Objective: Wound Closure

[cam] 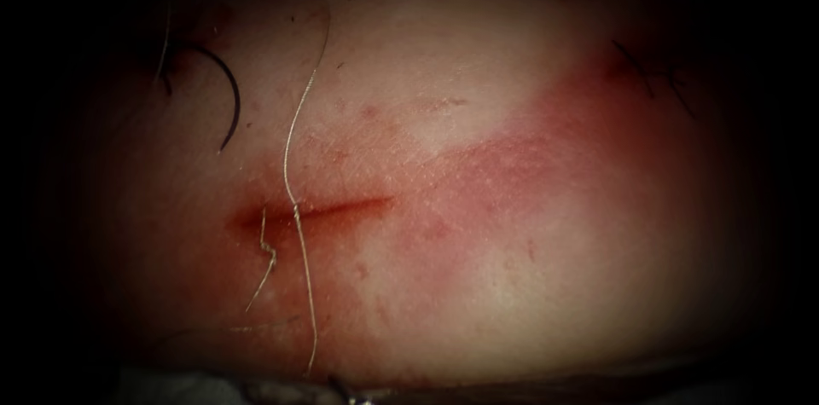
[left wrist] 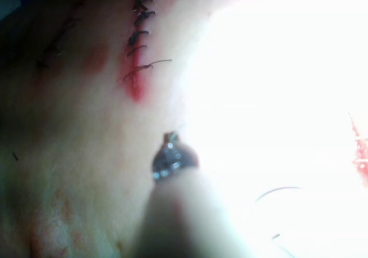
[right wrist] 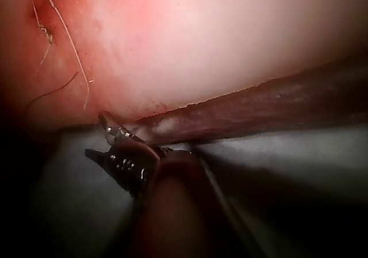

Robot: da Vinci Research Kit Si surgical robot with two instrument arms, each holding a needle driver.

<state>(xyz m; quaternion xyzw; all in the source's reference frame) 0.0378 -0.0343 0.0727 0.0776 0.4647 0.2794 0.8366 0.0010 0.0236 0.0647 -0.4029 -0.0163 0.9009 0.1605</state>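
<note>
the tissue [cam: 529, 115] lies pale and pink under the endoscope, with a short cut [cam: 320, 211] running left to right, edged by red fluid [cam: 247, 219]. the curved needle [cam: 223, 94] rests loose on the tissue surface well up and to the left of the cut, its dark arc lying flat, free of both tools and not stuck into the tissue as far as can be seen. a pale thread [cam: 294, 158] comes down from the top of the view, crosses the cut where a small knot sits, and trails on toward the near edge of the tissue. a short cut end of thread [cam: 266, 260] lies just left of it, starting at the cut and bending downward.

in the right wrist view, the right pincer [right wrist: 106, 137] sits at the near edge of the tissue [right wrist: 230, 39], over the grey worktop [right wrist: 299, 177]. its jaws stand apart and hold nothing. the thread [right wrist: 69, 42] and the short cut end [right wrist: 43, 31] show on the tissue beyond it, apart from the jaws.

in the left wrist view, the left pincer [left wrist: 171, 137] hovers over pale tissue [left wrist: 86, 154], and whether its jaws are open or closed cannot be told; nothing can be seen held in it. beyond it runs an older stitched seam [left wrist: 138, 34] with dark thread ends and red fluid [left wrist: 133, 85] along its length.
</note>
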